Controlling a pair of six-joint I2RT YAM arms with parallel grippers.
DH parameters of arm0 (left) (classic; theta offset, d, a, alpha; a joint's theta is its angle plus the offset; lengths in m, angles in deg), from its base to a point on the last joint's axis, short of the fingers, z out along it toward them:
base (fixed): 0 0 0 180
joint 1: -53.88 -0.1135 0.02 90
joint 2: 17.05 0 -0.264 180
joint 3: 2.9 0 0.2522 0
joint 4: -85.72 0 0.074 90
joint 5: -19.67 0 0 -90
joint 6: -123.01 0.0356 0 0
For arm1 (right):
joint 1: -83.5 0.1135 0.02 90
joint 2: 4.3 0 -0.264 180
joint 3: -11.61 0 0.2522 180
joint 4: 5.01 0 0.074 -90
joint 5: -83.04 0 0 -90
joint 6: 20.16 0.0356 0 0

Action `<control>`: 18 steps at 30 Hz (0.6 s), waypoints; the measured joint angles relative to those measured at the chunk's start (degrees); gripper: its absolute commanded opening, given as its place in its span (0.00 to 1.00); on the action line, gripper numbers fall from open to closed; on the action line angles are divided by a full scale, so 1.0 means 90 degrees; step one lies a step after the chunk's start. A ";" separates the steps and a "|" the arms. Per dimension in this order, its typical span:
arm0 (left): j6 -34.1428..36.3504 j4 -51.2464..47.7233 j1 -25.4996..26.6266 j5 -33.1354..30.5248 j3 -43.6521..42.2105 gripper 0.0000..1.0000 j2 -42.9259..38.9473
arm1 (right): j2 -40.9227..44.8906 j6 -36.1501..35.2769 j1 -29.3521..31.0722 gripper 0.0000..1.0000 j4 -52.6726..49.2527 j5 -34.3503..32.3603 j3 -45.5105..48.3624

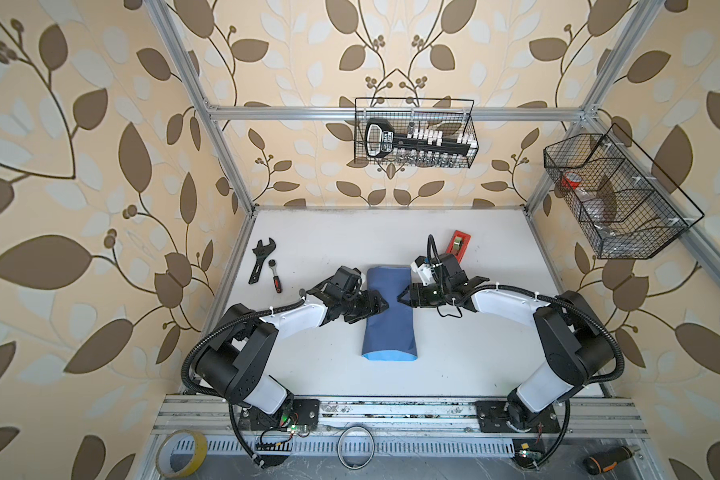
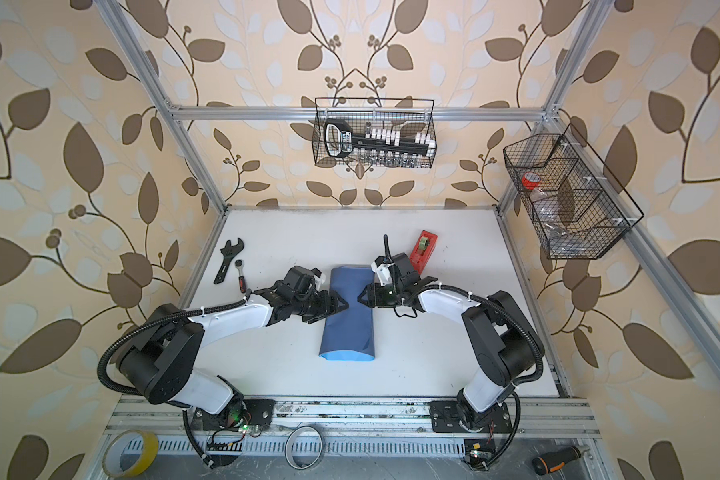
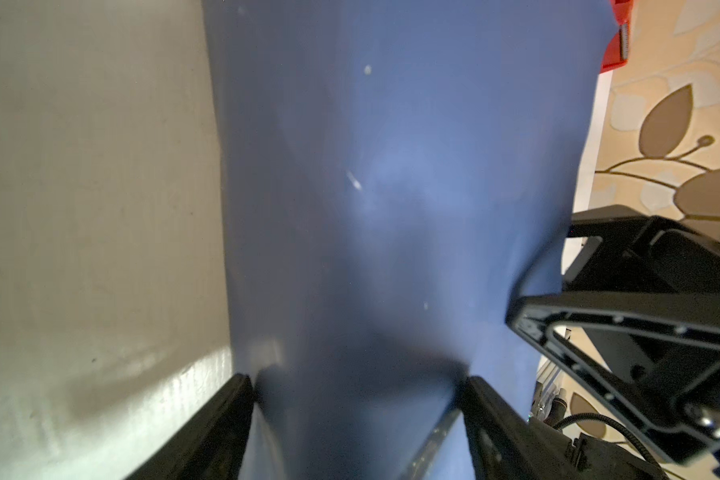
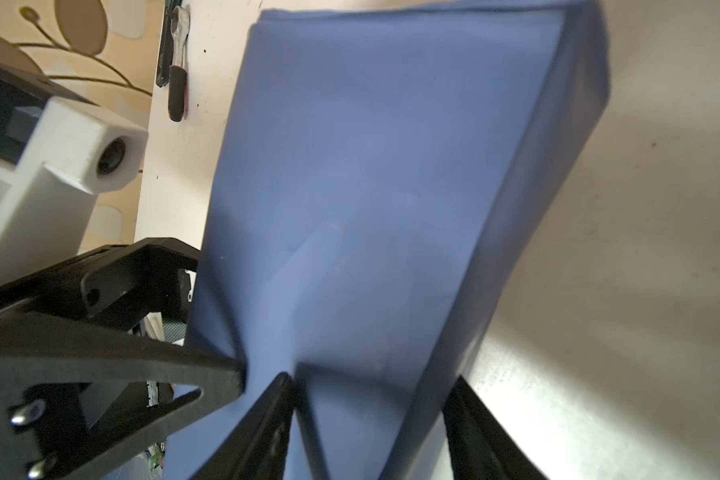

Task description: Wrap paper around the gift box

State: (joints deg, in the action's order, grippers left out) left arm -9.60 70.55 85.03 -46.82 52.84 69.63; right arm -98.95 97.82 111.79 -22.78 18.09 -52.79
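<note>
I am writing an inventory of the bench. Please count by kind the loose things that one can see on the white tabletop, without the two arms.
Hand tools: 2 (black adjustable wrench, ratchet with a red-black handle)
Red tape dispenser: 1
Folded blue paper: 1
Total: 4

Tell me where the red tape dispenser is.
In both top views the red plastic tape dispenser lies on the white table, right of centre, just beyond the right arm.
</note>
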 measured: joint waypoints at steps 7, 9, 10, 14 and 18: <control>0.0041 -0.0333 -0.0012 -0.0049 0.0066 0.90 -0.0073 | 0.0000 0.0002 -0.0010 0.52 0.0192 0.0029 0.0085; 0.0061 -0.0476 -0.0046 -0.0058 0.0066 0.91 -0.0148 | 0.0000 0.0005 -0.0010 0.51 0.0250 0.0029 0.0100; 0.0068 -0.0544 -0.0058 -0.0061 0.0066 0.91 -0.0192 | 0.0000 0.0005 -0.0010 0.50 0.0274 0.0029 0.0107; 0.0087 -0.0738 -0.0189 -0.0029 0.0066 0.90 -0.0430 | 0.0000 0.0005 -0.0010 0.49 0.0364 0.0029 0.0136; 0.0138 -0.0755 -0.0391 0.0056 0.0066 0.82 -0.0527 | 0.0000 0.0005 -0.0010 0.49 0.0376 0.0029 0.0138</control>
State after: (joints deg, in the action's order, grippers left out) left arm -8.36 63.75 81.51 -46.32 53.43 64.88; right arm -98.95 97.87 111.71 -19.39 18.36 -51.54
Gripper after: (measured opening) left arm 0.849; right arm 0.490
